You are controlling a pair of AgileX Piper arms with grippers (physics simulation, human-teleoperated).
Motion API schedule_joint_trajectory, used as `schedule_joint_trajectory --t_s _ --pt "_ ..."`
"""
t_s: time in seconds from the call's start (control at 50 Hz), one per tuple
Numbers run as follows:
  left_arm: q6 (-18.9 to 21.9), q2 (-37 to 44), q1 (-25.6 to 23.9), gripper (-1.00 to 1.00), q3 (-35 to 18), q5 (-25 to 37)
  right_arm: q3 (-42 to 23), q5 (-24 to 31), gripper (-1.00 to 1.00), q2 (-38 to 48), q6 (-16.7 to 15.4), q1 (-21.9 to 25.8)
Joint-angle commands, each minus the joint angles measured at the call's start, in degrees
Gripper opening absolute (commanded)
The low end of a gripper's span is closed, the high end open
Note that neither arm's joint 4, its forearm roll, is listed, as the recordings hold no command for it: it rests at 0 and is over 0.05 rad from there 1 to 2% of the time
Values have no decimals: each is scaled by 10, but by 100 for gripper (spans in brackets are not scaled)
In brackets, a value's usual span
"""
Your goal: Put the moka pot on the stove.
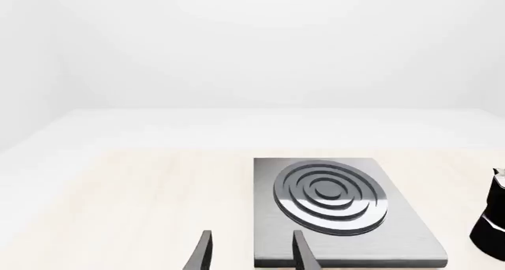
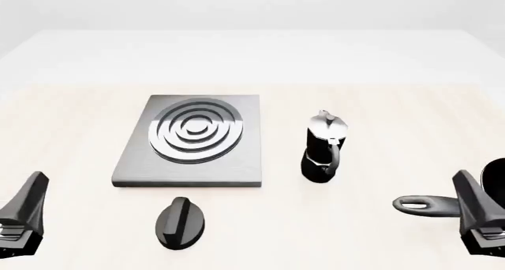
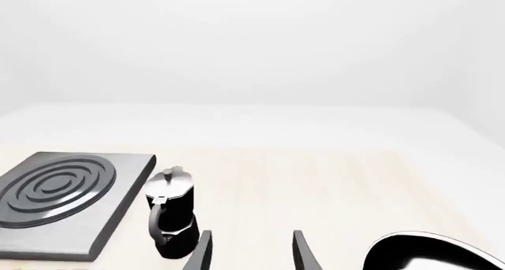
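Observation:
The moka pot (image 2: 323,147) stands upright on the table just right of the stove (image 2: 126,163), apart from it, with its handle toward the near side. The right wrist view shows the moka pot (image 3: 170,214) beside the stove (image 3: 118,214). In the left wrist view the stove (image 1: 394,223) fills the middle and the moka pot (image 1: 493,223) is cut by the edge. My left gripper (image 1: 251,252) is open and empty at the near left corner (image 2: 22,220). My right gripper (image 3: 251,251) is open and empty at the near right (image 2: 477,217).
A black oval knob (image 2: 181,222) lies on the table in front of the stove. A black pan with a long handle (image 2: 426,204) sits at the near right, partly behind my right gripper; its rim (image 3: 434,252) shows in the right wrist view.

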Motion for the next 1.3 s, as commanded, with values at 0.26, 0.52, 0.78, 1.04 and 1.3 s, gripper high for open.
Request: schedule_joint_trajectory --t_s 0.26,0.52,0.78,1.04,1.3 --pt "0 0 0 100 0 0 -17 6 100 6 6 39" --pt "0 0 0 100 0 0 -32 -12 100 38 5 76" --pt "0 0 0 100 0 0 -46 -44 100 86 -14 110" --pt "0 0 0 100 0 0 -47 -82 100 138 -23 152" --pt "0 0 0 100 0 0 -43 -123 100 183 -21 175"
